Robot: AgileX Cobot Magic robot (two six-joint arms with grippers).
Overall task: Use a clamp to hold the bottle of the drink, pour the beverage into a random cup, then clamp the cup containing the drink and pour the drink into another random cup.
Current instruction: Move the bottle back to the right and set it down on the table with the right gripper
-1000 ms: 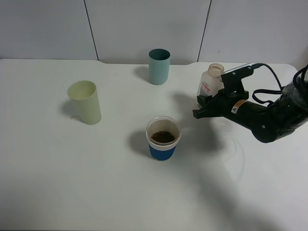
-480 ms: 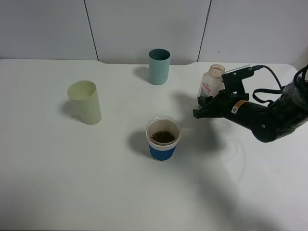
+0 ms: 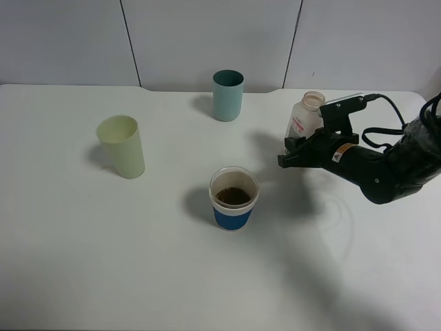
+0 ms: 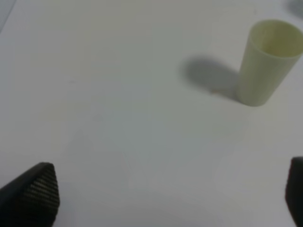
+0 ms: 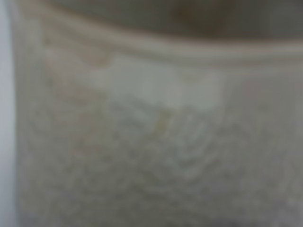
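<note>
Your right tool is clamped low on the bottle, right of centre, toward the far edge. The bottle is near upright, its neck above the jaws. The blue-sleeved cup, holding brown drink, stands near-left of that tool, apart. Your left tool stands wide, holding nothing, with the yellow-green tumbler beyond it.

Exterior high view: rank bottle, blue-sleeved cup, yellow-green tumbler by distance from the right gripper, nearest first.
1. bottle, gripped by the right gripper, right rear.
2. blue-sleeved cup, table centre, left of the gripper.
3. yellow-green tumbler, far left side.
</note>
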